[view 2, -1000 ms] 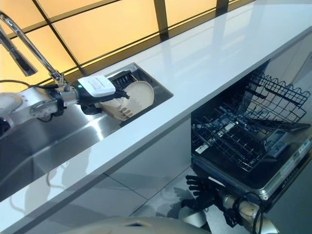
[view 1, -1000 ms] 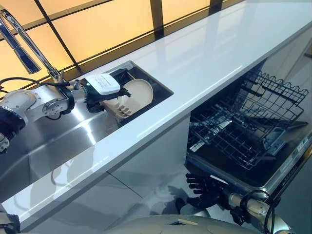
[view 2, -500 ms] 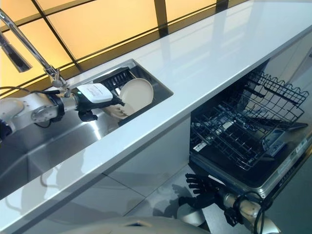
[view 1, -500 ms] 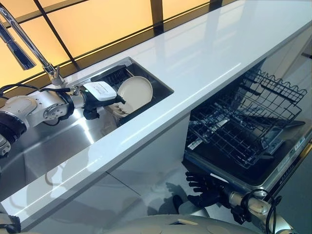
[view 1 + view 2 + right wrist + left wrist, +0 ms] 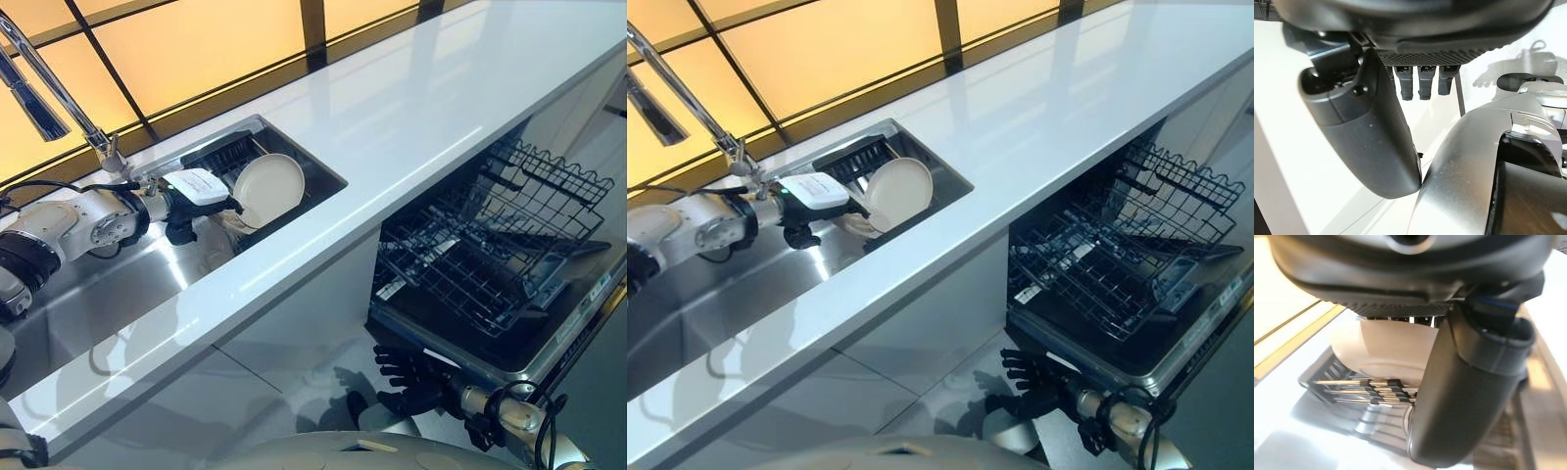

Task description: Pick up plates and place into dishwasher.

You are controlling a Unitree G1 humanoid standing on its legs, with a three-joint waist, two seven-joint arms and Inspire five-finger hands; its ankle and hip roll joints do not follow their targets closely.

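So the cream plate [image 5: 268,185] is standing on edge in the dark dish rack [image 5: 227,157] down in the sink [image 5: 118,284], leaning a bit, right at the tips of the left hand [image 5: 199,191]. The hand is reaching into the sink beside the plate, and in the left wrist view the plate [image 5: 1386,350] is sitting just past the fingers, above the rack's metal tines [image 5: 1369,387], with the thumb [image 5: 1464,396] hanging down straight next to it. I honestly can't tell if the fingers are actually gripping the plate or just touching it, they're tucked behind the hand's body.

Just behind that hand the tap [image 5: 49,83] is rising from the sink's back edge. The white counter [image 5: 421,108] is running off away from the hand's fingertip side.

Well apart from all that, the right hand [image 5: 407,377] is hanging low with fingers spread loose, holding nothing, just under the pulled-out dishwasher rack [image 5: 490,250] and the open dishwasher door [image 5: 529,343].
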